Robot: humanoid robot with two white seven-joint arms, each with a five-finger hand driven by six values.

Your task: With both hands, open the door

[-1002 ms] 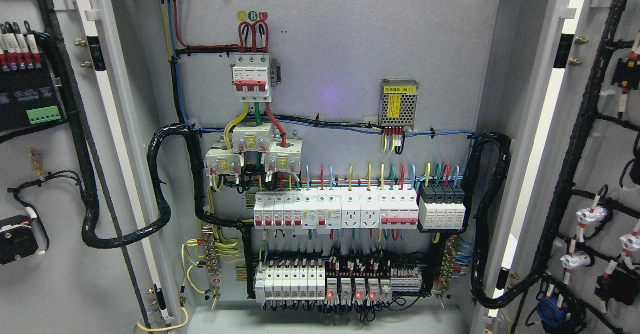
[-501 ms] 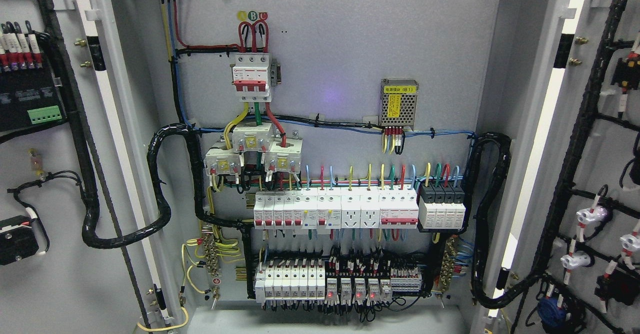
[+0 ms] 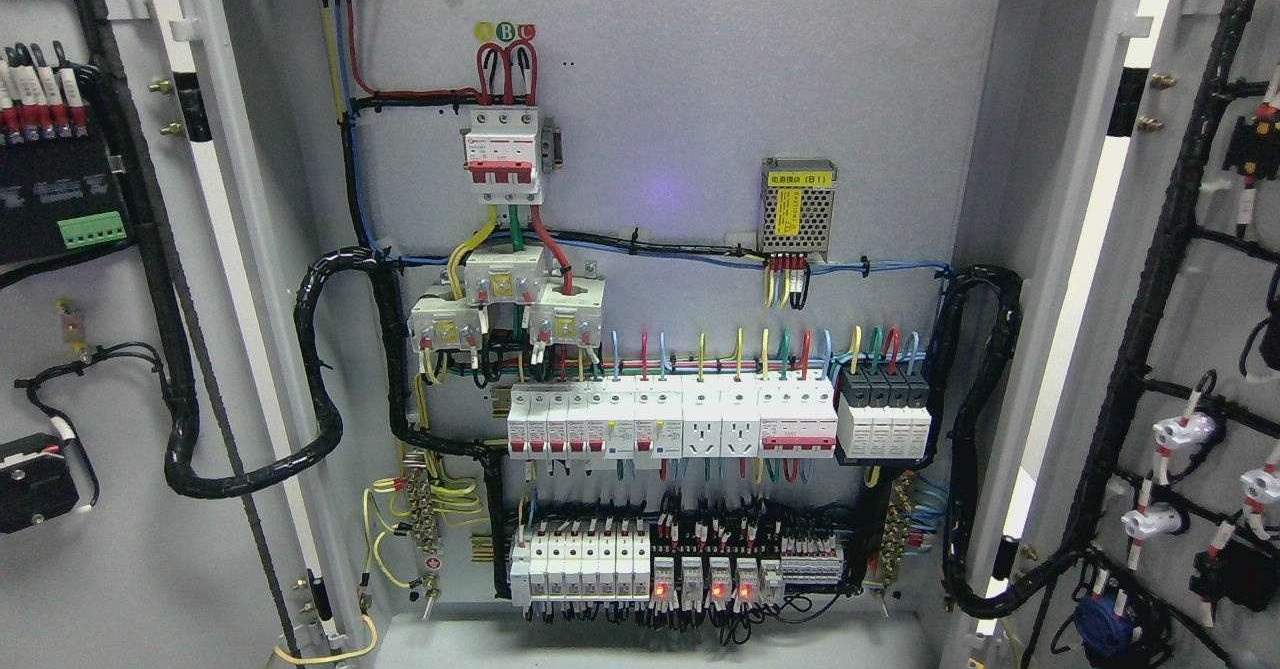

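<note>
Slight rightward drift of the left door (image 3: 90,369) is the only change I can find: its green terminal block (image 3: 92,230) and black switch box (image 3: 35,482) sit slightly lower and further in than a second ago, so that leaf is swinging a touch inward. Right door (image 3: 1215,329) holds its place, folded back at the far edge. Between them the cabinet back panel (image 3: 700,99) stands fully exposed, with the red-handled main breaker (image 3: 503,152), the white breaker row (image 3: 670,419) and the small power supply (image 3: 797,204). Neither of my hands is in view, so I cannot tell their state, nor place anything relative to them. I judge the opening essentially done.
</note>
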